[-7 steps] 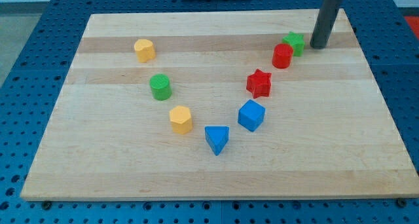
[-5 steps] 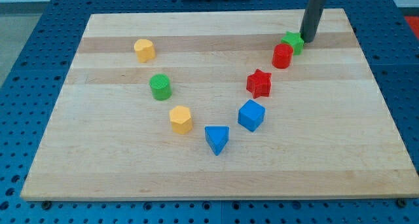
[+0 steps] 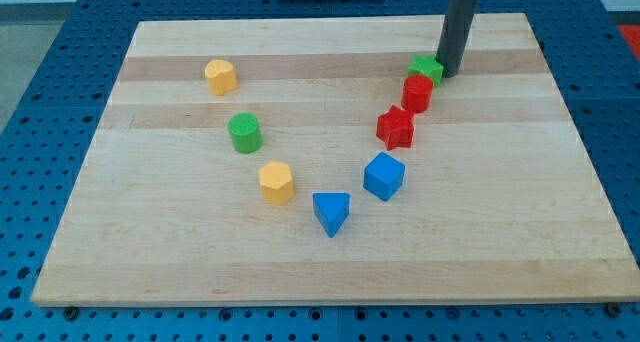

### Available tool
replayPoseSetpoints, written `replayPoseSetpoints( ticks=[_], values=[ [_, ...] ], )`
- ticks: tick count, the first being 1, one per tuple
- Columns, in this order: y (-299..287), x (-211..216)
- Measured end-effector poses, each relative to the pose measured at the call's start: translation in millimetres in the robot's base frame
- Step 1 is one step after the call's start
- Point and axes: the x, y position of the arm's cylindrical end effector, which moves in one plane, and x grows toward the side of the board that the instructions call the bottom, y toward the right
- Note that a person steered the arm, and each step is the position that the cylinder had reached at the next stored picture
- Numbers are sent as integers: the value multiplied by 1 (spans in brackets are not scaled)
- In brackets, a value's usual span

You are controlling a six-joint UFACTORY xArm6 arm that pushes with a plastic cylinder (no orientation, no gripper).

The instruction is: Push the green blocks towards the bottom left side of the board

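Pushing the green star block (image 3: 425, 68), my tip (image 3: 449, 75) carries nothing; the touching red cylinder (image 3: 417, 92) may get dragged along.

Red star (image 3: 396, 128), blue cube (image 3: 384, 175)

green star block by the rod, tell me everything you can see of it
The green star block is a small, matte, plastic-looking piece with blunt points, lying flat on the wooden board near the view's top right. My tip is against its right side. The red cylinder sits directly below it, touching it and hiding its lower edge. It is far from the bottom left, where it is meant to go.
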Motion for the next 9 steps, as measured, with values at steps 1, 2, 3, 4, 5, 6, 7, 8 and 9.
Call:
replayPoseSetpoints(
  ticks=[1,2,3,4,5,6,7,8,9],
  values=[
    [-1,1],
    [-26,19],
    [-35,28],
    [-47,16],
    [-123,22],
    [-193,64],
    [-206,40],
    [-223,62],
    [-299,111]
  ],
)
